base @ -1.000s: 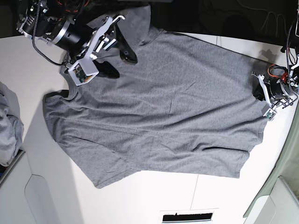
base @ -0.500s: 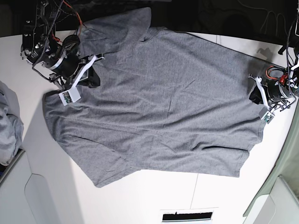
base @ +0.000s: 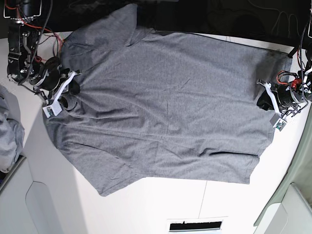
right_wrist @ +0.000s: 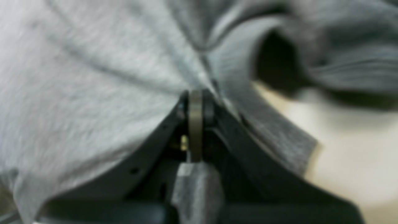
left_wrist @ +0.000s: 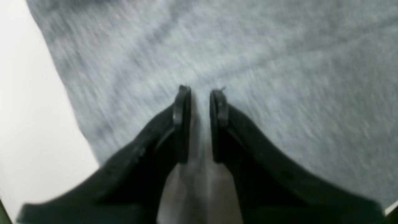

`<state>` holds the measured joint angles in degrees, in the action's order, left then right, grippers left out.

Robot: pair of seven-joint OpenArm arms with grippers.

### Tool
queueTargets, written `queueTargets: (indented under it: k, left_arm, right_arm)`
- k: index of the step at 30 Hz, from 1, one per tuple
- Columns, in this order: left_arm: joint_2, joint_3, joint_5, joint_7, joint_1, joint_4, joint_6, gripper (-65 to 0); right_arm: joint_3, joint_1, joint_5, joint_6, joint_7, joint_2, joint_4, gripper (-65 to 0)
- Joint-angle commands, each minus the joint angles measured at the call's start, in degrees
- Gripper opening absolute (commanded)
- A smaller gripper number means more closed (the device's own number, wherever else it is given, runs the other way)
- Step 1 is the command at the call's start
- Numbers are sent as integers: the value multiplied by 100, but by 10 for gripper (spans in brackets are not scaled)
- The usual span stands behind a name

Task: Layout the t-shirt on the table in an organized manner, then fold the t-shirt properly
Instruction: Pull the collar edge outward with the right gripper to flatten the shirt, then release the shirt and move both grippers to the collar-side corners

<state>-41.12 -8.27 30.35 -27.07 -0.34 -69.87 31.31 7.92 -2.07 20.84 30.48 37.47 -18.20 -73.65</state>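
Note:
The heather-grey t-shirt (base: 165, 107) lies spread flat across the white table (base: 161, 204), neck to the left and hem to the right in the base view. My right gripper (base: 68, 95) is shut on the shirt at the neck; the right wrist view shows its jaws (right_wrist: 195, 95) pinched on cloth beside the ribbed collar (right_wrist: 264, 130). My left gripper (base: 265, 100) is at the hem's edge. In the blurred left wrist view its jaws (left_wrist: 200, 93) stand almost together with nothing between them.
A paler grey-blue cloth heap (base: 7, 129) lies at the table's left edge. One sleeve (base: 122, 19) reaches over the dark back edge. A thin seam line (base: 202, 200) and a black slot (base: 195, 226) are at the front. Bare white table (left_wrist: 28, 109) lies beside the hem.
My right gripper has moved left in the base view with the neck in its grip, and the shirt has shifted and stretched that way. My left gripper has barely moved.

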Motion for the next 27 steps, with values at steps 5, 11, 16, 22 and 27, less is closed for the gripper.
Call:
queueTargets:
  k: [5, 11, 16, 22, 27]
  left_arm:
    - [-142, 48, 74, 92, -76, -96, 83, -512]
    - [-140, 48, 74, 92, -79, -101, 151, -512]
    - [-144, 48, 76, 31, -101, -101, 146, -512]
    - [-280, 76, 608, -304, -153, -173, 155, -512]
    - [-326, 645, 1349, -800, -151, -201, 612, -511]
  right_arm:
    - [22, -673, -114, -28, -52, -212, 529, -650]
    - [22, -1097, -140, -31, -133, -234, 815, -650]
    - [22, -1213, -37, -61, -129, -229, 804, -650]
    - [133, -986, 509, -63, 249, -229, 192, -650]
    - [643, -234, 835, -63, 529, -227, -1176, -650]
